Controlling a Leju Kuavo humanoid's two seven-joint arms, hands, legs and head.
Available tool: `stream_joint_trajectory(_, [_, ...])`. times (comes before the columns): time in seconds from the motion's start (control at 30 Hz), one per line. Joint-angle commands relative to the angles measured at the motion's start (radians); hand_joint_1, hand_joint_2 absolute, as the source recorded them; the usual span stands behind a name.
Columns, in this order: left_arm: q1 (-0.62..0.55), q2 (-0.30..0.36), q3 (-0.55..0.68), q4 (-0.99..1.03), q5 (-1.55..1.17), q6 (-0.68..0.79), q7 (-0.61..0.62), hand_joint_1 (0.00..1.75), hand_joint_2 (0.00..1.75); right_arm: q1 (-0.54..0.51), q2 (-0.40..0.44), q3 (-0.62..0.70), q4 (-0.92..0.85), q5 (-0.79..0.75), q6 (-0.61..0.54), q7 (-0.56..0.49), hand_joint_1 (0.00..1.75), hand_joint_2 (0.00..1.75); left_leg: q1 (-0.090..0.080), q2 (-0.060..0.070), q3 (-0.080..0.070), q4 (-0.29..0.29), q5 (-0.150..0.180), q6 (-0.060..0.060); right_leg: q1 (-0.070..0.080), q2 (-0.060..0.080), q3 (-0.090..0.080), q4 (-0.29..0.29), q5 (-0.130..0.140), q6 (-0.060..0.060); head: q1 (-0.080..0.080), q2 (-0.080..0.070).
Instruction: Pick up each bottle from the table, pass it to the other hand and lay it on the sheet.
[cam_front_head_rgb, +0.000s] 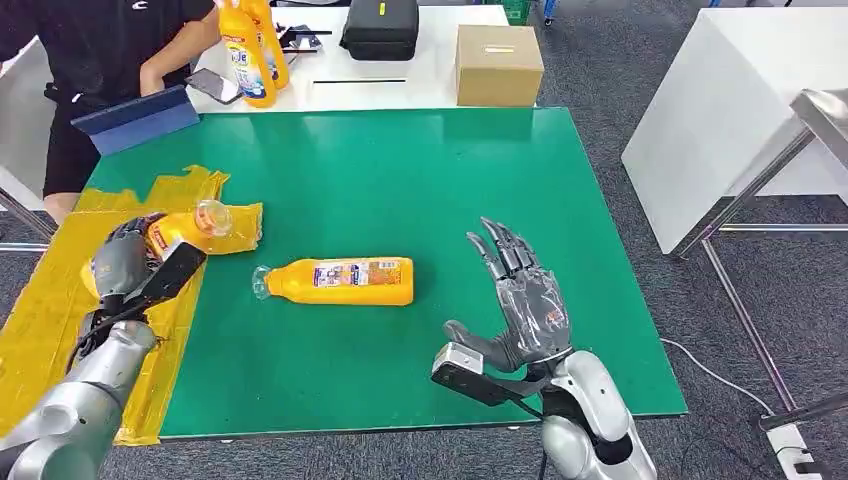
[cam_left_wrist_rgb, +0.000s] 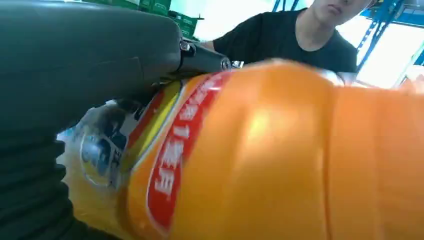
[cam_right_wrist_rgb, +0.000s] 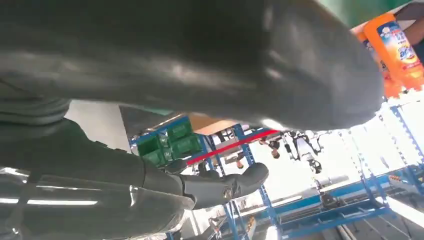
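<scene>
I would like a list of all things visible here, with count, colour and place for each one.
Lying bottle: one, orange, middle of green table.
Held bottle: one, orange, in left hand over yellow sheet.
Standing bottles: two, orange, on white table behind.
Cardboard box: one, brown, white table.
Case: one, black, white table.
Person: one, black shirt, far left.
Left hand: grey, holds bottle.
Right hand: grey, fingers spread, above green table.

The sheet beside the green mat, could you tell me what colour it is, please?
Yellow; the sheet shows best in the head view.
</scene>
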Motion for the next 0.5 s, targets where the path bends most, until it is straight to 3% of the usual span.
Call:
stream_joint_trajectory(0.03, [-0.045,-0.014,-0.02,0.046,0.007,0.0,-0.038,0.0,0.0,0.005,-0.007,0.0,-0.006,0.005,0.014,0.0,0.0,0.0,0.0,-0.001,0.004,0.001,-0.002,-0.003,0.0,-0.002,0.005,0.0,-0.003,-0.001,0.0,0.0])
stream_joint_trajectory(0.5, [-0.034,-0.018,-0.016,0.014,0.016,-0.019,-0.07,0.0,0.0,-0.003,-0.001,0.012,0.0,0.003,0.017,-0.004,0.0,0.0,0.0,0.0,0.003,0.0,-0.001,-0.002,0.0,-0.001,0.003,0.0,-0.001,-0.001,0.0,0.0])
